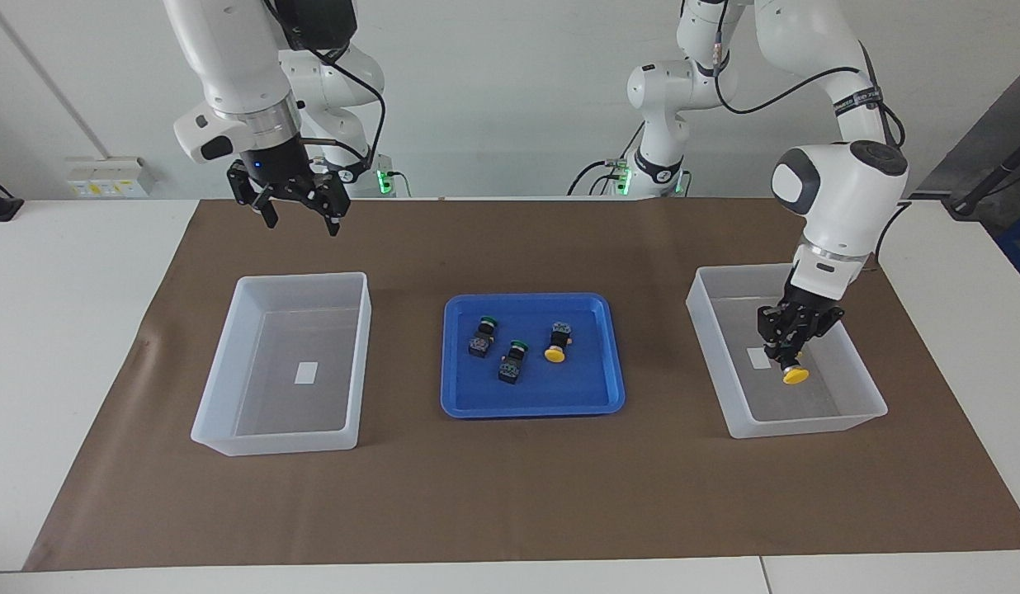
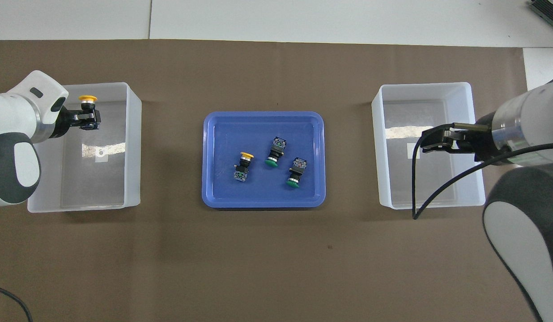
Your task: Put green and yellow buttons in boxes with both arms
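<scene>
In the middle of the brown paper sheet [image 2: 276,250] on the tabletop lies a blue plastic tray [image 2: 214,197]. It holds one black switch with a yellow cap [image 2: 243,166] and two black switches with green caps [image 2: 274,152] [image 2: 295,171], each lying on its side. The left pincer [image 2: 89,120] is over the translucent white box [image 2: 132,147] at the left arm's end, and it grips a second yellow-capped switch [image 2: 87,103]. The right pincer [image 2: 431,139] is over the other translucent white box [image 2: 437,87], with nothing in it.
</scene>
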